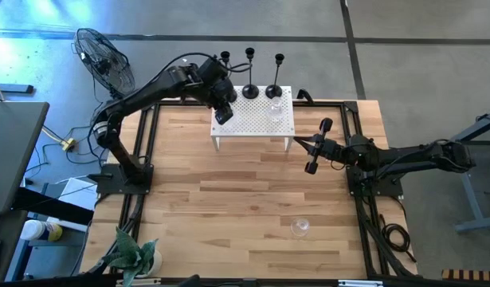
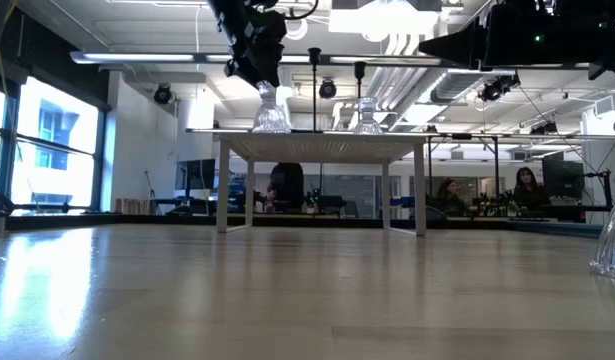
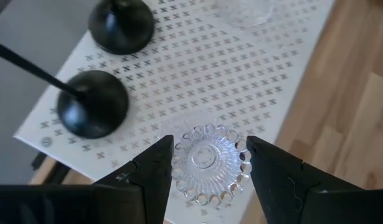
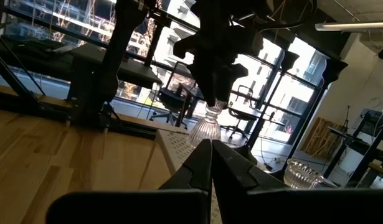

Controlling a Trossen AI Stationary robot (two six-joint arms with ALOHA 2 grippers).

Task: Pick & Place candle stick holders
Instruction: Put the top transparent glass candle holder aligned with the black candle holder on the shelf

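A: Where is the left pincer [image 3: 207, 165]?
B: Over the near left corner of the white perforated stand [image 1: 264, 126]; its fingers sit wide either side of a clear glass holder [image 3: 208, 163] standing there.
A: And the black candlesticks?
B: Three upright along the stand's far edge [image 1: 250, 76]; the right pincer [image 1: 315, 147] hangs closed and empty above the counter [image 1: 245, 207], beside the stand.
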